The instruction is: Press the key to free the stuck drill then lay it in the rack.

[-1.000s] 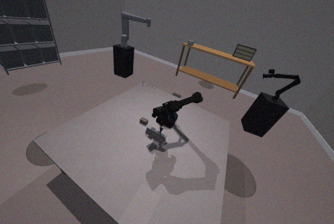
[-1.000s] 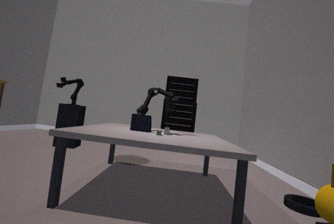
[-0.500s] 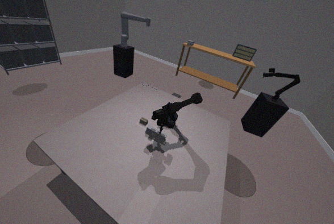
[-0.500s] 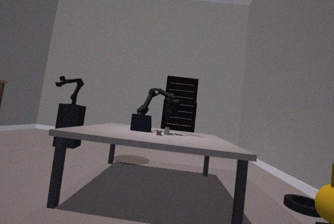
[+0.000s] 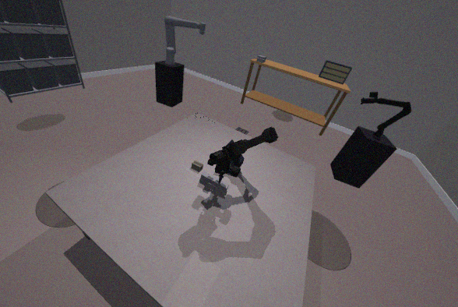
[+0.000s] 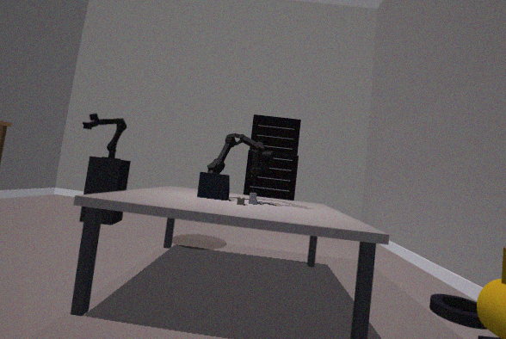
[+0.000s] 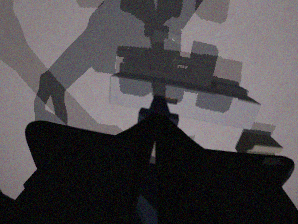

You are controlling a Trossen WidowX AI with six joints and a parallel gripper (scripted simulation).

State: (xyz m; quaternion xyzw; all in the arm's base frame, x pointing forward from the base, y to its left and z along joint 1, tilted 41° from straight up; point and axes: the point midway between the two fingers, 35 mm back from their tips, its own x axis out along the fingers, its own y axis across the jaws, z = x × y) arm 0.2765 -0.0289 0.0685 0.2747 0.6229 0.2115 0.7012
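A long grey block (image 5: pixel 213 184) (image 6: pixel 253 200) (image 7: pixel 240 113) sits on the table under the arm, mostly in shadow. A dark upright part (image 5: pixel 220 177) (image 7: pixel 159 106) stands at it, just ahead of my fingertips in the wrist view; I cannot tell whether it is the drill or the key. A small beige notched block (image 5: pixel 197 166) (image 6: pixel 240 201) (image 7: pixel 265 149), which looks like the rack, stands beside the grey block. My gripper (image 7: pixel 157 119) is shut and empty, pointing down above the grey block. Contact with the dark part cannot be told. The closed fingers hide the near side.
The table (image 5: pixel 128 212) (image 6: pixel 301 223) carries the arm's dark base (image 6: pixel 212 185) and a small dark flat piece (image 5: pixel 241 130). Around it stand two other arms on pedestals (image 5: pixel 169 83) (image 5: pixel 362 157), a wooden shelf table (image 5: pixel 296 72) and a bin rack (image 5: pixel 36 60).
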